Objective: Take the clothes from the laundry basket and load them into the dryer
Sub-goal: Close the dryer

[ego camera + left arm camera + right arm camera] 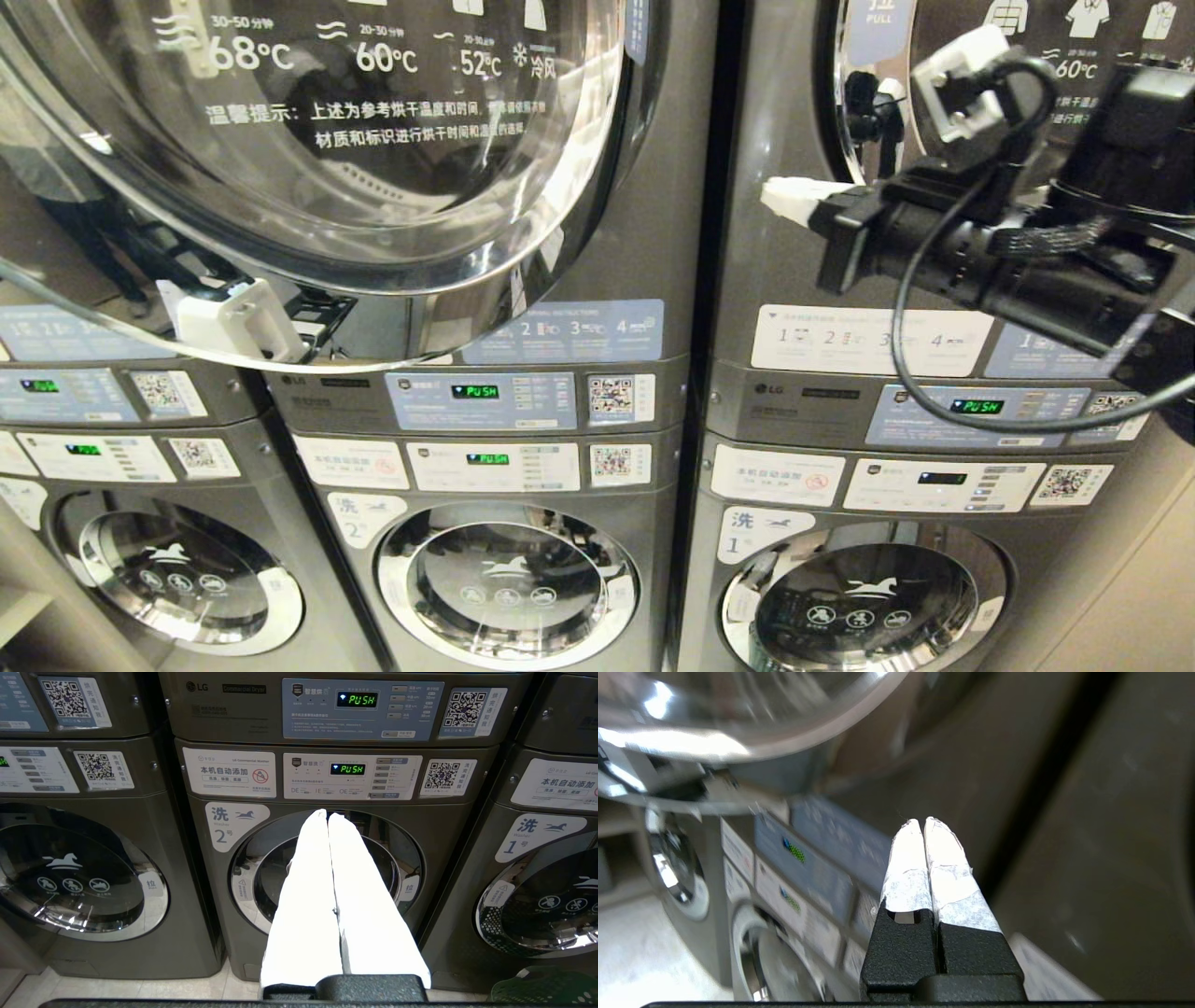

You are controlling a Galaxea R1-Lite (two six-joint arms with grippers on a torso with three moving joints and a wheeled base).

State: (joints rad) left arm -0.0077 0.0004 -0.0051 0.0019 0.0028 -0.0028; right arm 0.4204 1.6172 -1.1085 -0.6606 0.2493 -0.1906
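Note:
The dryer's round glass door [327, 159] stands swung out, close to the camera at the upper left, and hides the drum opening. My right gripper [782, 198] is raised to the right of that door, in front of the neighbouring upper machine. Its white fingers are shut with nothing between them. In the right wrist view the right gripper [923, 822] points at the grey machine fronts, with the door's chrome rim [738, 728] off to one side. My left gripper [327, 814] is parked low, shut and empty, facing washer number 2 [236, 826]. A green mesh rim, apparently the laundry basket [546, 991], shows at floor level. No clothes are in view.
Three stacks of grey machines fill the view, with dryers above and washers [509, 583] below. Lit control panels [476, 392] sit between them. A black cable [910, 364] loops down from my right arm. Pale floor tiles [140, 989] run in front of the washers.

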